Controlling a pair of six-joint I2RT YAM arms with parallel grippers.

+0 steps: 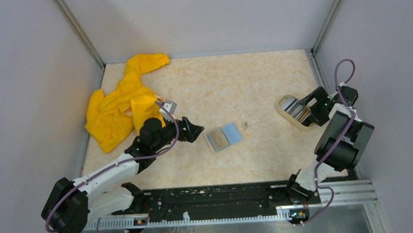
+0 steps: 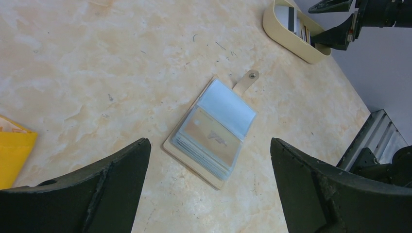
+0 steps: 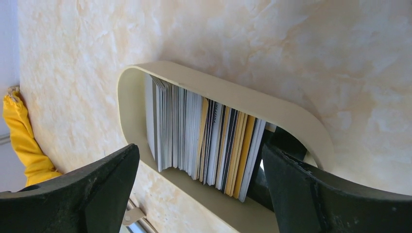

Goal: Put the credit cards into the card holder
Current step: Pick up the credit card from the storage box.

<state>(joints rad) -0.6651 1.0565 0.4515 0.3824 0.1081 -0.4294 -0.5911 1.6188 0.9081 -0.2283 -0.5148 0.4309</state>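
On the table (image 1: pixel 256 82), the card holder (image 1: pixel 224 137) lies open.

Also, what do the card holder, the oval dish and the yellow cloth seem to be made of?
The card holder: tan matte cover with a snap tab, perhaps leather or imitation; clear glossy plastic sleeves inside. The oval dish: smooth cream, plastic or ceramic, unclear which. The yellow cloth: soft fabric, crumpled in folds.

One card holder (image 1: pixel 224 136), one dish (image 3: pixel 233 94), many credit cards (image 3: pixel 204 138), one yellow garment (image 1: pixel 116 108)
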